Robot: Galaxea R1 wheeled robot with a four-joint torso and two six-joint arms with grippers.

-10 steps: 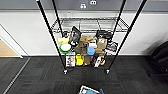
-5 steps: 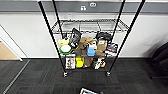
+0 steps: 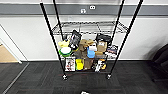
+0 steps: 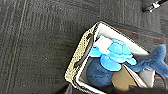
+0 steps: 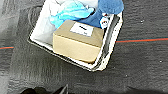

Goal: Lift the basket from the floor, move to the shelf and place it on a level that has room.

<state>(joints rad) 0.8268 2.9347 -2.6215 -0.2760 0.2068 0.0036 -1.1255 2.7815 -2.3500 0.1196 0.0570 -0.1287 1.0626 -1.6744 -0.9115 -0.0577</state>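
The shelf (image 3: 50,32) stands straight ahead against the wall, a tall black wire rack on casters. Its upper level (image 3: 87,27) is a bare wire grid. The tier below holds many boxes and packets, and the lowest holds books and a yellow item. The basket (image 4: 77,55) is large in the left wrist view, beige and woven, with a blue plush toy (image 4: 115,52) inside. In the right wrist view the basket (image 5: 110,42) shows a brown cardboard box (image 5: 77,41). A sliver of the basket (image 3: 85,92) peeks in at the head view's lower edge. The floor (image 3: 37,77) is dark carpet.
A tan wooden door stands at the far left behind a pale frame. A dark bulky object (image 3: 161,60) stands at the right by the wall. A thin red line (image 5: 140,40) crosses the carpet under the basket.
The camera has moved closer to the shelf, which now looms larger. The basket has slid almost off the head view's lower edge.
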